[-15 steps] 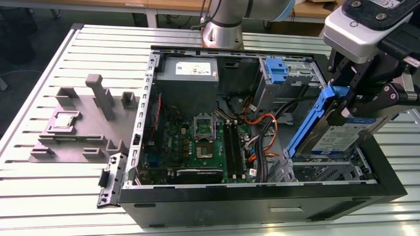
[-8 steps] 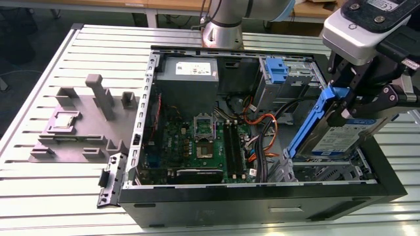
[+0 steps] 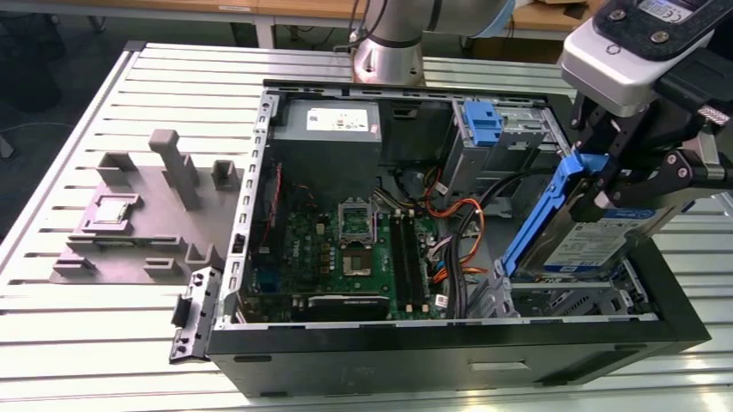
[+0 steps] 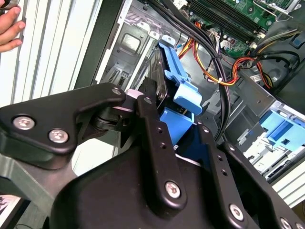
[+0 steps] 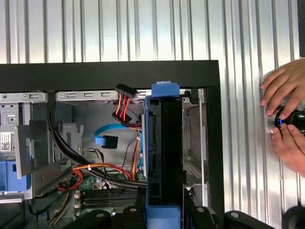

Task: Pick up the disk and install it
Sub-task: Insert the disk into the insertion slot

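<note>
In the exterior view, my gripper (image 3: 607, 184) has its jaws clamped on the disk (image 3: 582, 245), which is tilted on edge over the bay (image 3: 561, 296) at the exterior view's right. In the second wrist view, fingers (image 4: 155, 138) flank its blue bracket (image 4: 180, 90). In the first wrist view, a hand (image 5: 286, 109) rests outside the case (image 5: 119, 76). I judge the disk dense, stiff and shock-sensitive. It is best gripped on its metal faces, not the flexing bracket.

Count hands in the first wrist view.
2, both on the slatted table outside the case: one hand and the other hand flank a black knob. More may sit out of frame.
</note>
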`<state>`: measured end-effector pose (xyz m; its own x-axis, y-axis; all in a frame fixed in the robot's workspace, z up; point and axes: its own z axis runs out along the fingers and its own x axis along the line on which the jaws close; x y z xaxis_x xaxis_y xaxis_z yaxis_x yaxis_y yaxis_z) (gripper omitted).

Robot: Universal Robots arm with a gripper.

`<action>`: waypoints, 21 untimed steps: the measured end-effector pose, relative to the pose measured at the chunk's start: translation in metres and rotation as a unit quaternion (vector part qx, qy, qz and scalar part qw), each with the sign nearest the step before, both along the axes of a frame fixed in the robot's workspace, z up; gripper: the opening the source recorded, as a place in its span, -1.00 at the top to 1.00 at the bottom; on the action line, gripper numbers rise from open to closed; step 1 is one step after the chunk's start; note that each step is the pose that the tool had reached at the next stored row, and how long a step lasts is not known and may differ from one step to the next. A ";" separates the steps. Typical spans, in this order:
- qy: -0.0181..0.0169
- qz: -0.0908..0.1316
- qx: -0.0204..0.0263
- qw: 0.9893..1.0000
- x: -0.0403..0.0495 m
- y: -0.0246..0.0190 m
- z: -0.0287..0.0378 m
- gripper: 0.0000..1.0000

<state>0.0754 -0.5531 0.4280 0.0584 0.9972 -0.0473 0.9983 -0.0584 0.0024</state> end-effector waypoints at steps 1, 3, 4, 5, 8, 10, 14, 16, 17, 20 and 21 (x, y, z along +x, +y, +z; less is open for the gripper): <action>0.000 0.000 0.000 1.000 0.0000 0.0000 -0.0001 0.26; 0.001 0.000 0.000 1.000 0.0000 0.0000 -0.0005 0.26; 0.001 0.000 0.000 1.000 0.0000 0.0000 -0.0007 0.26; 0.001 0.000 0.000 1.000 0.0000 0.0000 -0.0009 0.26; 0.002 0.000 0.000 1.000 0.0000 0.0000 -0.0017 0.26; 0.003 0.000 0.000 1.000 0.0000 -0.0001 -0.0025 0.26; 0.003 0.000 0.000 1.000 0.0000 -0.0003 -0.0046 0.26; 0.003 0.000 0.000 1.000 0.0000 -0.0003 -0.0058 0.26; 0.003 0.000 0.000 1.000 0.0000 -0.0004 -0.0065 0.26; 0.003 0.000 0.000 1.000 0.0000 -0.0006 -0.0084 0.26; 0.003 0.000 0.000 1.000 0.0000 -0.0007 -0.0089 0.26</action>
